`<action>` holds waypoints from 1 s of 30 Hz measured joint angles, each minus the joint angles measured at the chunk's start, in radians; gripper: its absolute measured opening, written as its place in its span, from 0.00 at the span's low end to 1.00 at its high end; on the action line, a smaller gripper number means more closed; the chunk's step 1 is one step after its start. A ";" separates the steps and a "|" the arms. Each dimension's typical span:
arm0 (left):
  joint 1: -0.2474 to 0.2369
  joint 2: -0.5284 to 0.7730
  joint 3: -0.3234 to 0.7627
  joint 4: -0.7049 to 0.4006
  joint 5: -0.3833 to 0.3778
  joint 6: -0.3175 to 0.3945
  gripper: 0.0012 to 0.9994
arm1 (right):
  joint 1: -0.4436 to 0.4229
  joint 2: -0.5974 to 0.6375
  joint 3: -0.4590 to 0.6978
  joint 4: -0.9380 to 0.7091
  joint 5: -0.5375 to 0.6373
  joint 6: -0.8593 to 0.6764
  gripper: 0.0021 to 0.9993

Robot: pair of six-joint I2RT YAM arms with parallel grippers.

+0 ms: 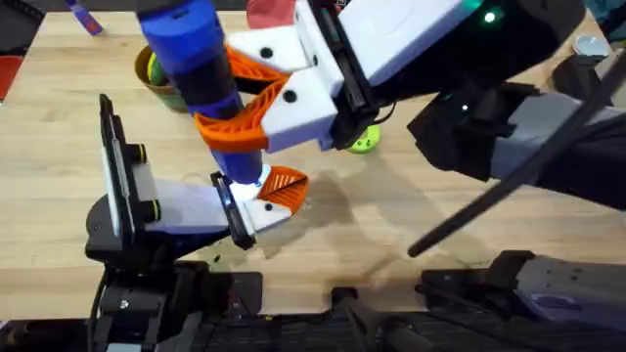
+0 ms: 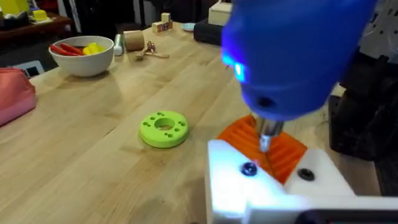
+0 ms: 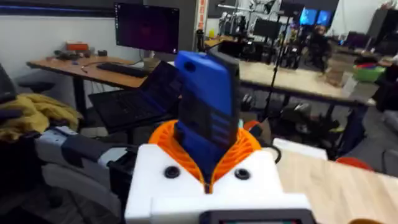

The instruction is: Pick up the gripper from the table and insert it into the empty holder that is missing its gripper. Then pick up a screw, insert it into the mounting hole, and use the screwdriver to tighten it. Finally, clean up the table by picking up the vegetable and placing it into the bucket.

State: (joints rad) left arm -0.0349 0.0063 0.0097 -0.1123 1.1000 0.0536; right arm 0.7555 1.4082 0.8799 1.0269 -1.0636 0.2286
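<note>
My right gripper [image 1: 235, 98] reaches across the table and is shut on the blue screwdriver [image 1: 196, 54], which stands upright between its orange pads [image 3: 249, 146]. The lit screwdriver [image 2: 292, 56] points its thin bit [image 2: 266, 134] down at the white holder [image 2: 273, 183] on my left gripper [image 1: 259, 207]. The orange ribbed gripper [image 2: 277, 149] sits in that holder, also visible from overhead [image 1: 286, 184]. Two dark screw heads [image 2: 249, 168] show in the holder's face. Whether the bit touches one is unclear. The olive bucket [image 1: 152, 73] stands partly hidden behind the screwdriver. The vegetable is in view inside it.
A lime-green ring [image 2: 163, 129] lies on the wood just past the holder, also seen overhead [image 1: 364, 140]. A white bowl [image 2: 82, 55] with red and yellow pieces stands farther off, a pink bag [image 2: 15, 99] beside it. A small blue-purple object [image 1: 83, 18] lies at the far left.
</note>
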 joint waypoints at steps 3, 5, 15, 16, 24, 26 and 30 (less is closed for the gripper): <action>0.000 0.000 0.000 0.000 0.000 0.000 0.01 | 0.000 0.000 0.000 -0.027 -0.001 0.002 0.02; 0.000 0.000 0.000 0.000 0.000 0.000 0.01 | 0.000 0.000 0.000 -0.038 -0.004 -0.001 0.02; 0.000 0.000 0.000 0.000 0.000 0.000 0.01 | 0.000 0.001 0.000 -0.039 -0.004 -0.014 0.02; 0.000 0.000 0.000 0.000 0.000 0.000 0.01 | 0.000 0.001 0.000 -0.039 -0.004 -0.016 0.02; 0.000 0.000 0.000 0.000 0.000 0.000 0.01 | 0.000 0.002 0.000 -0.080 -0.004 -0.030 0.02; 0.000 0.000 0.000 0.000 0.000 0.000 0.01 | 0.000 0.005 0.000 -0.096 -0.004 -0.038 0.02; 0.000 0.000 0.000 0.000 0.000 0.000 0.01 | 0.000 0.013 0.000 -0.104 -0.004 -0.051 0.02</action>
State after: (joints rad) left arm -0.0349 0.0063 0.0097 -0.1123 1.0998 0.0536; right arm 0.7555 1.4208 0.8799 0.9224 -1.0674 0.1774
